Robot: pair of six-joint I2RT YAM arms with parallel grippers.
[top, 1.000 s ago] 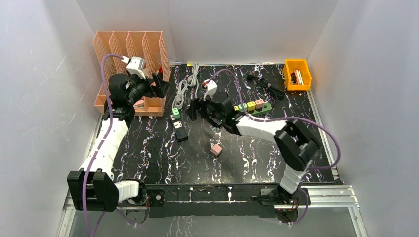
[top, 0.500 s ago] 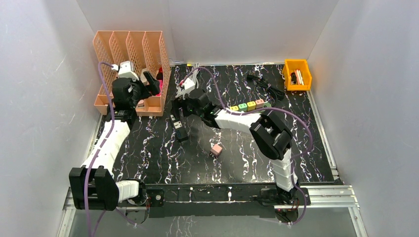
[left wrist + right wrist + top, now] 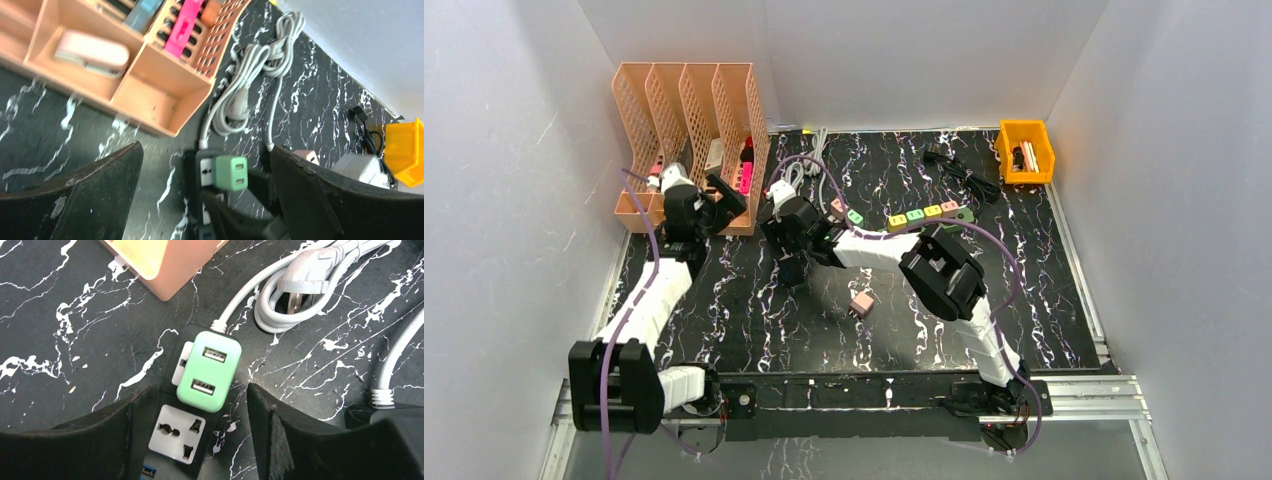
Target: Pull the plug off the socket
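Observation:
The plug (image 3: pixel 210 370) is a mint-green two-port USB block seated in the top socket of a black power strip (image 3: pixel 182 440). My right gripper (image 3: pixel 200 440) hangs low over the strip, open. Its fingers (image 3: pixel 280 425) stand either side of the strip's body, just below the plug and not touching it. My left gripper (image 3: pixel 205 200) is wide open and empty, aimed at the same plug (image 3: pixel 230 172) from farther off. In the top view my right gripper (image 3: pixel 789 245) hides the plug, and my left gripper (image 3: pixel 722 205) sits by the organizer's corner.
An orange file organizer (image 3: pixel 689 120) stands at the back left. A coiled white cable (image 3: pixel 300 285) lies just beyond the strip. A loose pink plug (image 3: pixel 861 305), a second strip with coloured plugs (image 3: pixel 924 213), a black cable (image 3: pixel 954 165) and a yellow bin (image 3: pixel 1025 150) lie to the right.
My right arm has moved a little left and down to the black strip, and its jaws have narrowed. My left gripper has drawn back from the organizer toward the strip.

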